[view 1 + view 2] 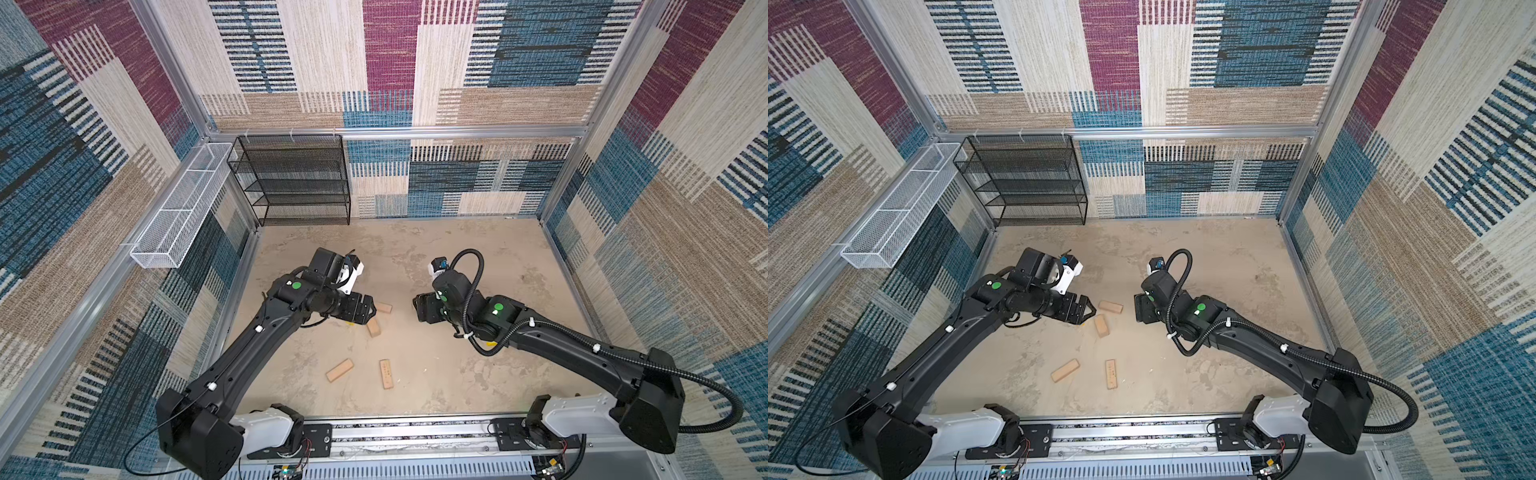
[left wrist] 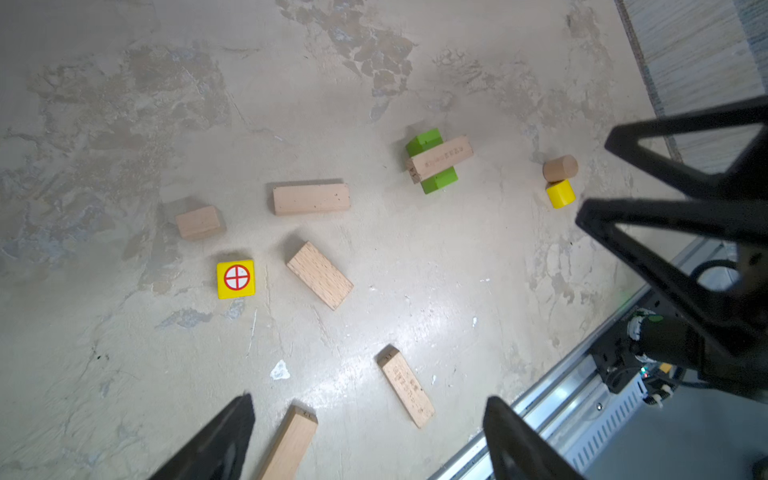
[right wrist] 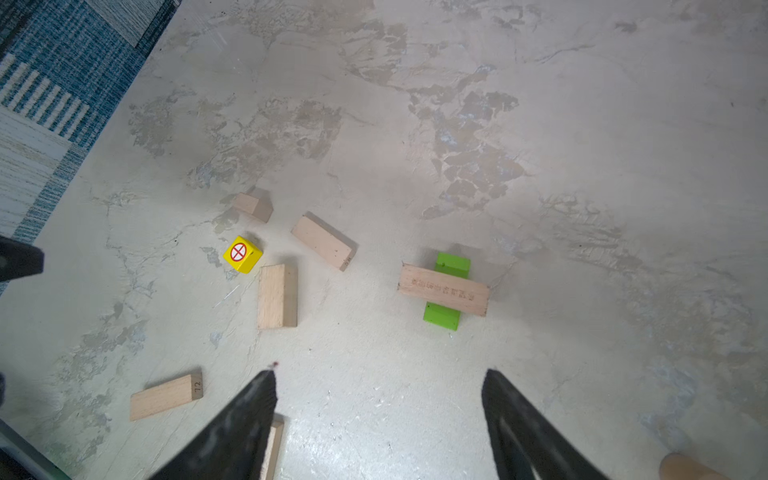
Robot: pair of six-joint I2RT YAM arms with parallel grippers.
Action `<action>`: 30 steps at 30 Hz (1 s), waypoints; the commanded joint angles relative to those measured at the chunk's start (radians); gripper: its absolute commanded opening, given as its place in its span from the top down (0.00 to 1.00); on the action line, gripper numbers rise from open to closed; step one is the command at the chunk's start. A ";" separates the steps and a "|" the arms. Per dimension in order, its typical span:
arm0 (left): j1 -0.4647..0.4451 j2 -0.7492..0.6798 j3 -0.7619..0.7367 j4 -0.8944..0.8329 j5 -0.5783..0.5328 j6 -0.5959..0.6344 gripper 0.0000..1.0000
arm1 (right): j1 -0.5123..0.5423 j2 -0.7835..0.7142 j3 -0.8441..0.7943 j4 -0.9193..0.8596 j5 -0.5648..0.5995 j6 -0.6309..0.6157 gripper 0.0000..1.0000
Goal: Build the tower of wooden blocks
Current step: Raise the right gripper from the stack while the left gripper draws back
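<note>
So my left fingers (image 2: pixel 224 449) and right fingers (image 3: pixel 245 424) are both spread wide, holding nothing, while one tan brick (image 3: pixel 442 289) sits crosswise on the green block (image 3: pixel 453 264) on the tabletop (image 3: pixel 582 124).

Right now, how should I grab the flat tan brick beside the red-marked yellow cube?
Probably from straight above, at mid-length, with the jaws closing across the two long sides of the tan brick. It lies flat on its broad face, and both long sides look clear; the yellow cube sits apart from it.
</note>
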 commanded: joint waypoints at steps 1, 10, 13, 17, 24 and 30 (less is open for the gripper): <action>-0.014 -0.044 -0.036 -0.004 -0.025 0.007 0.09 | 0.004 0.005 0.008 0.042 -0.007 -0.021 0.21; -0.026 -0.138 -0.195 0.105 -0.033 0.013 0.09 | 0.020 0.035 0.018 0.061 -0.018 -0.018 0.22; -0.026 -0.158 -0.247 0.156 -0.034 0.014 0.09 | 0.024 0.046 0.014 0.063 -0.019 -0.012 0.23; -0.026 -0.169 -0.275 0.198 -0.028 0.005 0.09 | 0.030 0.063 0.019 0.044 -0.019 0.006 0.23; -0.026 -0.159 -0.258 0.197 -0.041 0.029 0.09 | 0.039 0.100 0.034 0.052 -0.018 0.034 0.25; -0.009 -0.139 -0.244 0.195 -0.053 0.021 0.09 | 0.043 0.168 0.098 0.004 -0.004 0.086 0.27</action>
